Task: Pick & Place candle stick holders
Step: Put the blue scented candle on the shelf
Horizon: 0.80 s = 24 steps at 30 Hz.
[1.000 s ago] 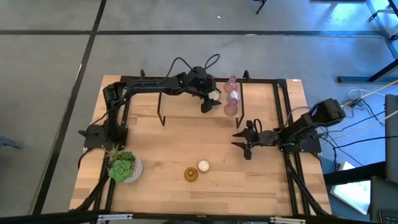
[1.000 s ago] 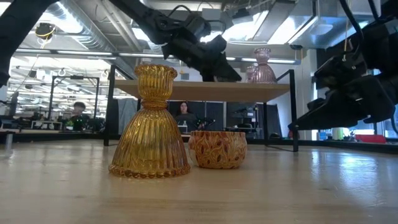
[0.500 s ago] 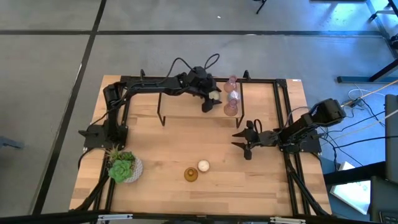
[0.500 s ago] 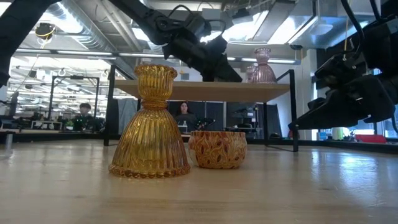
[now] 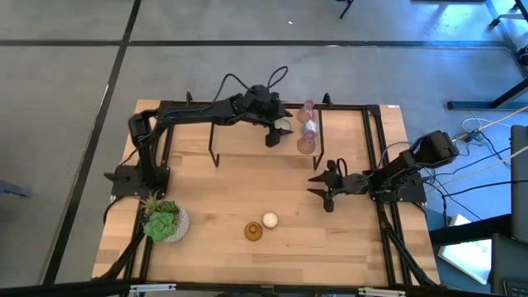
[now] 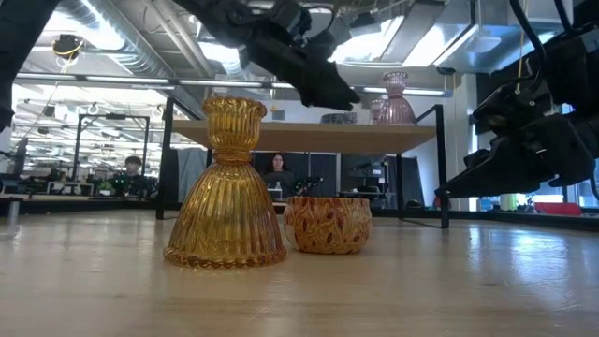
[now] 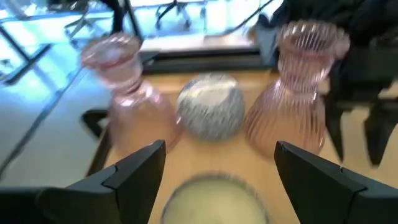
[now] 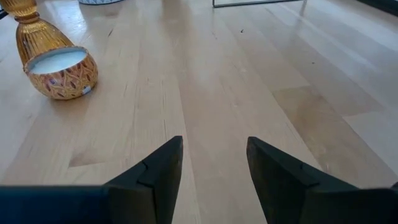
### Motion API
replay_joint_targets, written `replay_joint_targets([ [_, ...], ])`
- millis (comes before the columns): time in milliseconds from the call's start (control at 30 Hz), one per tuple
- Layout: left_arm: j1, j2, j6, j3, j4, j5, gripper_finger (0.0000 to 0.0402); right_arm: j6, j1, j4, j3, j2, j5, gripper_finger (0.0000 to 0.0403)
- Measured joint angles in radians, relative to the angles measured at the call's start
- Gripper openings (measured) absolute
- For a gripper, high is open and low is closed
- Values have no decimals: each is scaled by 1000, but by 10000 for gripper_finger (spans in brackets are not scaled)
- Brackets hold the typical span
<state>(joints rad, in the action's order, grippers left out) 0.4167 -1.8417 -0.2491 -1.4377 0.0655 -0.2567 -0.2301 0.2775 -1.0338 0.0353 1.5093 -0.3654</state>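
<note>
Looking down on the bench [image 5: 346, 239], we see the left gripper [image 5: 277, 132] up over the raised shelf [image 5: 247, 144] at the far side, its fingers spread wide with nothing between them. In its wrist view a cream-white holder [image 7: 214, 199] lies just below the open fingers, and past it stand a pink ribbed holder [image 7: 298, 93], a silvery round holder [image 7: 211, 112] and a second pink holder [image 7: 127, 106], side by side in a row.

We find the right gripper [image 5: 323, 188] low over the bench on the right side, half open and empty.

Near the front edge the amber-gold holder [image 6: 227, 187] stands upright, and the cream candle bowl [image 6: 328, 223] sits just beside it. A green succulent [image 5: 162, 221] in its white pot stands at the front left corner.
</note>
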Motion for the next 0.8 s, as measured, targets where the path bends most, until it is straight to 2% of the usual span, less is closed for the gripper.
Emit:
replay_joint_targets([
  [133,19,47,-38,0,156,100,298,-24,0,12,0,0,0,183],
  [367,64,106,-18,33,287,94,288,-43,0,24,0,0,0,183],
  [467,89,108,-20,51,293,53,280,-43,0,23,0,0,0,183],
  [600,124,96,-9,86,260,-70,264,-43,0,20,0,0,0,183],
  [800,130,88,-12,124,197,-102,248,-43,-1,22,0,0,0,183],
])
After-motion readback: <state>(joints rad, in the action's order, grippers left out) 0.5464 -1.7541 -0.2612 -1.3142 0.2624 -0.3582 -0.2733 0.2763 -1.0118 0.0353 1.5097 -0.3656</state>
